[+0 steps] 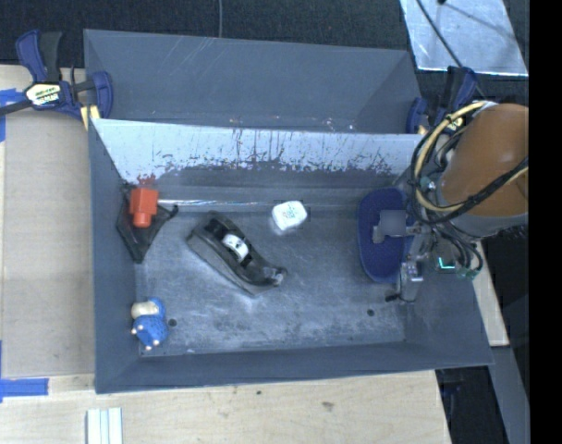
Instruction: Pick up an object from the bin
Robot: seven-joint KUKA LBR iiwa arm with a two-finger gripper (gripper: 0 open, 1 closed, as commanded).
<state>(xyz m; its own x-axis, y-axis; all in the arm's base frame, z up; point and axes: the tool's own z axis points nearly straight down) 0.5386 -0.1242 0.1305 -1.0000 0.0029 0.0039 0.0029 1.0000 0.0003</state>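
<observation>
My gripper (409,280) hangs low at the right end of the bin, close to the right wall and just above the floor. A dark blue oval thing (375,240) lies directly to its left, partly covered by the gripper's grey body. A small white rounded object (288,215) sits further left, near the back wall. A black stapler-like tool (233,251) lies diagonally in the middle of the bin.
A black angled piece with an orange block (142,209) rests in the left back corner. A small blue and white toy figure (148,323) stands in the left front corner. The arm with its orange cover and cables looms over the bin's right rim.
</observation>
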